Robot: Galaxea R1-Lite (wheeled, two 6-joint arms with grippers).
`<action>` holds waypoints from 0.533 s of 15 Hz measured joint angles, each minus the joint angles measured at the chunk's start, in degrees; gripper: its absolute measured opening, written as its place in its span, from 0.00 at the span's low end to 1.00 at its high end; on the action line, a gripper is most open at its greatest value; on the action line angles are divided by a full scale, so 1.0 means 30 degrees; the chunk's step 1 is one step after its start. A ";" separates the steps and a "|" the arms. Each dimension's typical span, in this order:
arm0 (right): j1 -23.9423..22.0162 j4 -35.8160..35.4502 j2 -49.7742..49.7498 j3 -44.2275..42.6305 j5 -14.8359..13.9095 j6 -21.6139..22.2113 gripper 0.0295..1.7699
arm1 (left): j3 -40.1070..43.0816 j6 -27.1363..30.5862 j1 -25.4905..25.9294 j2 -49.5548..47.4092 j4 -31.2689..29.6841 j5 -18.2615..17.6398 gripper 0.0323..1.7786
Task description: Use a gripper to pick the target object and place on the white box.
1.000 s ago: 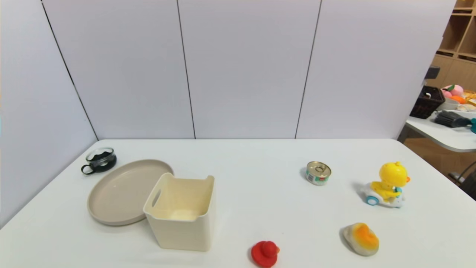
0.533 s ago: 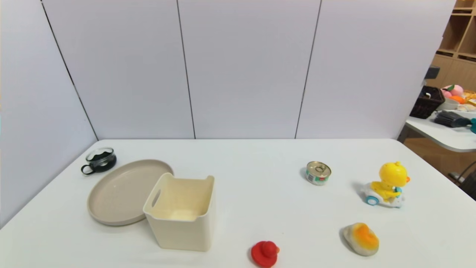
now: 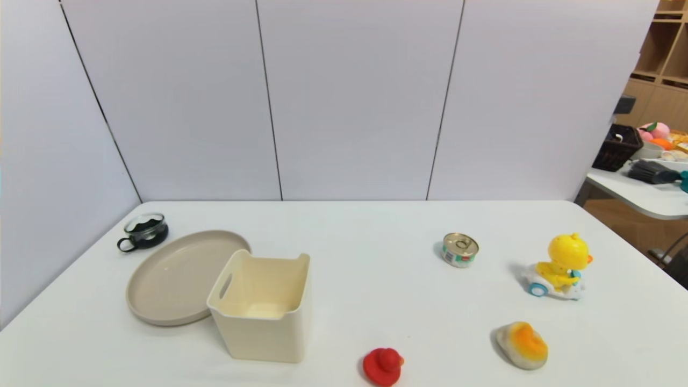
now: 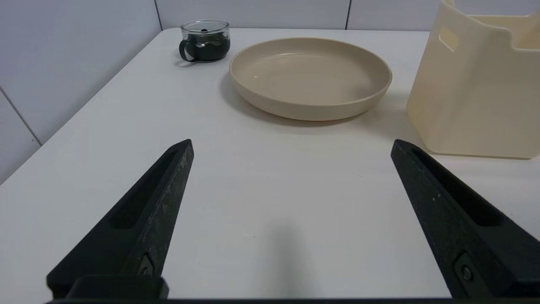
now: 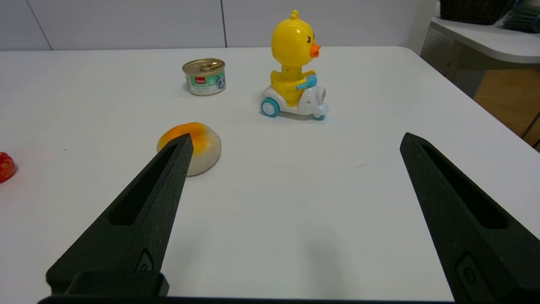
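Which object on the table is the target is not clear. The white box (image 3: 263, 322) stands open-topped at the front left of the table, beside the beige plate; in the left wrist view its wall (image 4: 472, 97) is just past one finger. My left gripper (image 4: 291, 143) is open over bare table short of the plate, holding nothing. My right gripper (image 5: 296, 135) is open too, low over bare table, with an orange-and-white lump (image 5: 202, 145) just beyond one fingertip. Neither arm appears in the head view.
A beige round plate (image 3: 172, 277) lies near the box, with a dark glass cup (image 3: 143, 231) behind it. On the right are a tin can (image 3: 460, 250), a yellow duck on a scooter (image 3: 561, 266), the orange-and-white lump (image 3: 522, 345) and a red duck (image 3: 382, 366).
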 joint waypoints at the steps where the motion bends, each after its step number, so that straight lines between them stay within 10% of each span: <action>1: 0.0000 0.0016 0.0000 0.0000 -0.0053 0.0000 0.96 | 0.0000 0.0000 0.0000 0.0000 0.0000 0.0008 0.95; 8: 0.0000 -0.0004 0.0000 0.0000 -0.0118 0.0008 0.96 | 0.0000 0.0008 -0.0008 0.0000 0.0000 0.0008 0.95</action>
